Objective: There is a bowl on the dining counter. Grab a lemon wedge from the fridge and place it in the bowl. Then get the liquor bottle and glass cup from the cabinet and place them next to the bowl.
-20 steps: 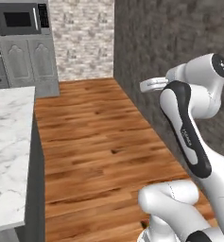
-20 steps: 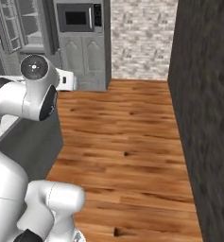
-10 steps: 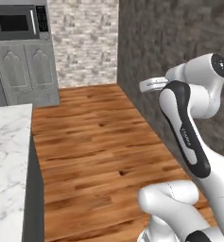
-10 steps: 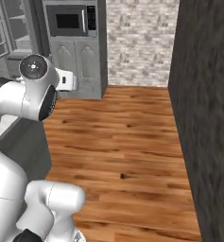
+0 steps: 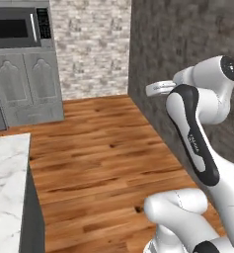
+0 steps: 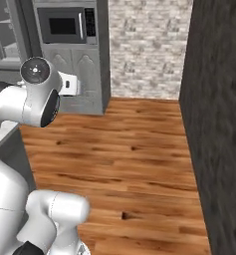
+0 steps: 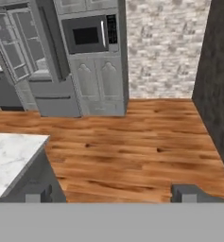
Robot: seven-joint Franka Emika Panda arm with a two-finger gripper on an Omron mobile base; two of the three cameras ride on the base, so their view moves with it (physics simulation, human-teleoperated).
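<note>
We're driving w/ pincer tips apart & empty, fridge at 10 o'clock, counter at 8, ready to fetch the wedge

We find no legible text, brand, number or sign in these views. The arm's dark forearm cover bears small pale lettering, too blurred for us to read. The microwave, far left, carries a control strip on its right edge, where we make out no characters.
</note>
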